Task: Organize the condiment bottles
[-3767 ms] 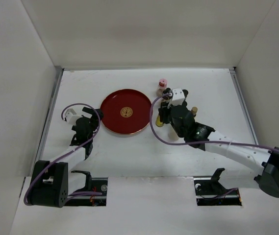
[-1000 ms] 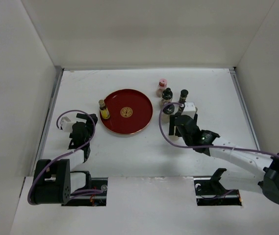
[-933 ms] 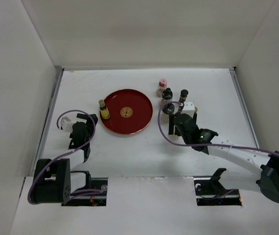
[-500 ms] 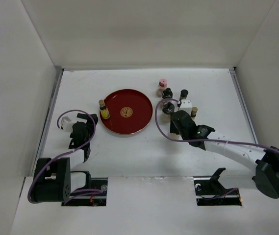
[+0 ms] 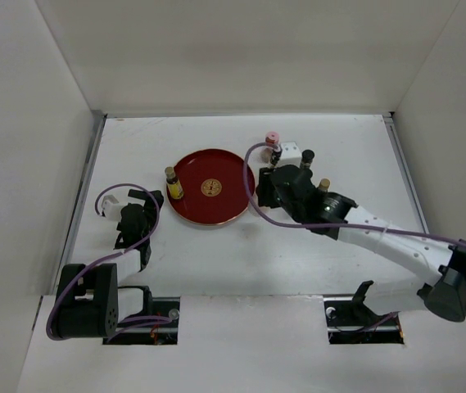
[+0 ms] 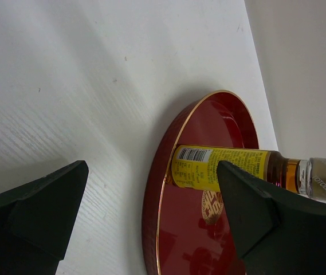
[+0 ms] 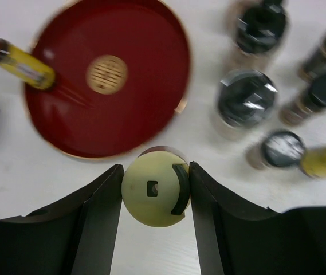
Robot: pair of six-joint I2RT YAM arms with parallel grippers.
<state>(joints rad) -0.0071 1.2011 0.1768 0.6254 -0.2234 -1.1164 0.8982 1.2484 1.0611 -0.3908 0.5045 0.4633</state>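
My right gripper (image 7: pixel 156 172) is shut on a cream-capped bottle (image 7: pixel 154 197), just off the round red tray (image 7: pixel 108 77); in the top view the gripper (image 5: pixel 265 188) hides this bottle. A yellow-labelled bottle (image 5: pixel 171 182) stands at the tray's left rim (image 5: pixel 210 219) and shows in the left wrist view (image 6: pixel 220 168). My left gripper (image 6: pixel 151 172) is open and empty, facing that bottle from left of the tray (image 6: pixel 208 235); the top view shows it too (image 5: pixel 138 205). A pink-capped bottle (image 5: pixel 271 137) and black-capped bottles (image 5: pixel 306 155) stand right of the tray.
In the right wrist view several black-capped bottles (image 7: pixel 247 100) cluster to the right of my fingers, with one yellow bottle (image 7: pixel 323 160) at the frame edge. White walls enclose the table on the left, back and right.
My right gripper has moved up and left from the bottle cluster toward the tray's right rim, shut on the cream-capped bottle. The left arm has stayed still.
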